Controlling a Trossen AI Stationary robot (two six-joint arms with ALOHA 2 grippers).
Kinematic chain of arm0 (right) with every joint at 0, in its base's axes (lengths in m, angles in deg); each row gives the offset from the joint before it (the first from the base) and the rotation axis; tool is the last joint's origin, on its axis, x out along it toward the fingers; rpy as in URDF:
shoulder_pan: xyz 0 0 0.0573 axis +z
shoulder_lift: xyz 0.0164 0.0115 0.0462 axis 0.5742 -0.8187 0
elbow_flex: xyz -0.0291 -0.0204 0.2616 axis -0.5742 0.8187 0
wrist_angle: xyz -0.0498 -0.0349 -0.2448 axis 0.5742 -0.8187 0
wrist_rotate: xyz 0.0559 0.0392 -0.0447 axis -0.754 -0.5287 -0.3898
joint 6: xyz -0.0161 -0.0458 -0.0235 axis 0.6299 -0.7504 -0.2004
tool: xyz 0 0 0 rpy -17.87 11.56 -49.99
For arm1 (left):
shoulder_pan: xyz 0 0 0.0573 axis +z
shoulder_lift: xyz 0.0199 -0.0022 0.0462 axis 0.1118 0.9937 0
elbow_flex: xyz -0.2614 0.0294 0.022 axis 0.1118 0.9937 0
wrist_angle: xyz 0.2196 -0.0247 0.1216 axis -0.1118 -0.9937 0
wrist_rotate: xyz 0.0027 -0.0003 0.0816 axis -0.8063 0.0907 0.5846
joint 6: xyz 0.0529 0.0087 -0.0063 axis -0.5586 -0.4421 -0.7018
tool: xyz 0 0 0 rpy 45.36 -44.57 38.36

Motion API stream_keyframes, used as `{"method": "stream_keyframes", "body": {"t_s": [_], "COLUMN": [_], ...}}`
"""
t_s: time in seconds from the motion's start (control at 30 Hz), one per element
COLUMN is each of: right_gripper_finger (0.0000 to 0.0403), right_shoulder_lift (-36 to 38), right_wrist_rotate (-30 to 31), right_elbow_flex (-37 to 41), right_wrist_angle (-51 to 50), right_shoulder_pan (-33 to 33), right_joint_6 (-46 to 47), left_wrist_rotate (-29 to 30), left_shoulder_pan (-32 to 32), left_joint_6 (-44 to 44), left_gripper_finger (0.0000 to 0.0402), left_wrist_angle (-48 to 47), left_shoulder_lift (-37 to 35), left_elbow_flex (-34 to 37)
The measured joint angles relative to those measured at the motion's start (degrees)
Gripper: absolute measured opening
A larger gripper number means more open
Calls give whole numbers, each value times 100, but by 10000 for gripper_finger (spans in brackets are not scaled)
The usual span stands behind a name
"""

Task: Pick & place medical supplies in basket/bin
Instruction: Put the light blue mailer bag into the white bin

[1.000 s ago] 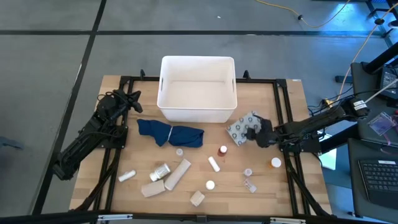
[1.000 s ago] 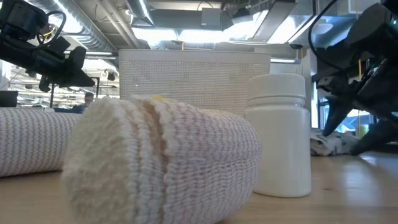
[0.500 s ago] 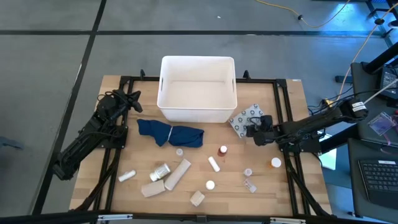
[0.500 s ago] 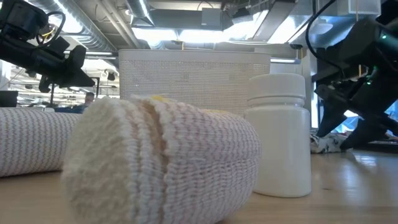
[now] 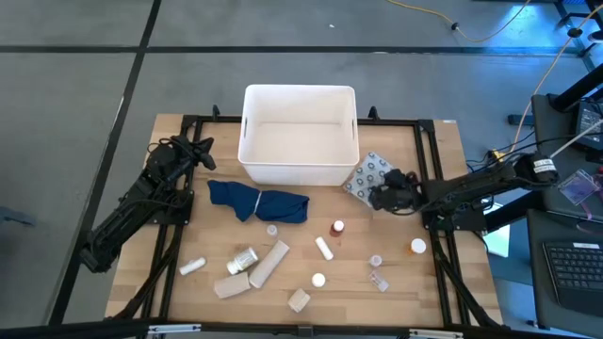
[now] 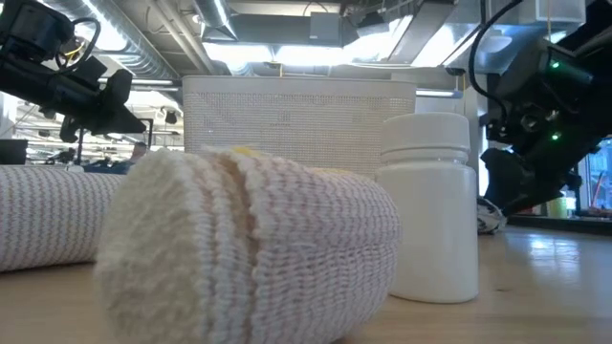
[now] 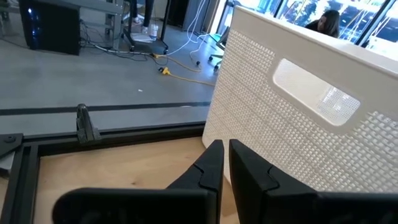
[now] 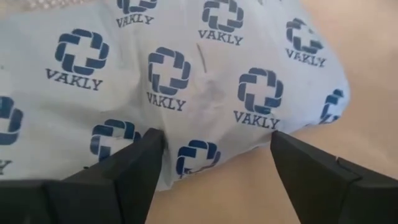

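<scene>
Right wrist view puts you closest: your right gripper [image 8: 214, 180] stands wide apart, fingers [image 8: 118, 177] on either side of the near edge of the grey dotted packet [image 8: 180, 81], nothing clamped yet. From above, that gripper [image 5: 384, 196] sits at the packet's [image 5: 367, 174] edge, and the packet lies on the table just beside the front right corner of the white bin [image 5: 300, 174].

Your risk, as I judge it: the packet is flat and limp, so closing now may catch only a thin lip of wrapping and let it slide out on the lift. Pressing forward could also shove it against the bin wall and crumple it instead of gathering it between the jaws. Lifting low would likely snag the bin's rim.

Farther off, the vials and bandage rolls [image 5: 268, 264] lie scattered across the front of the table, well apart from this gripper. Your left gripper [image 5: 200, 149] waits pinched shut and empty near the bin's left wall.
</scene>
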Motion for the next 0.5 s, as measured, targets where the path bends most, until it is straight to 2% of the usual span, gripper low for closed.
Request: {"method": "stream_keyframes", "body": {"t_s": [0.13,0.2,0.3,0.43,0.5], "right_gripper_finger": [299,299,299,299,299], "right_shoulder_lift": [-1,-2,-4,-7,-7], "right_wrist_rotate": [-10,9,-100,-473,-625], "right_elbow_flex": [-1,-1,10,14,14], "right_wrist_angle": [228,260,382,399,403], "right_shoulder_pan": [-120,-175,-303,-447,-490], "right_joint_6": [-1272,-1363,-636,1261,1896], "left_wrist_rotate": [-60,-122,-251,-313,-314], "left_shoulder_pan": [1,1,1,1,-1], "left_joint_6": [206,275,278,289,329], "left_gripper_finger": [20,20,20,20,20], "left_wrist_angle": [1,1,0,0,0], "left_shoulder_lift": [-1,-2,-2,-2,0], "left_elbow_flex": [-1,0,0,0,0]}}
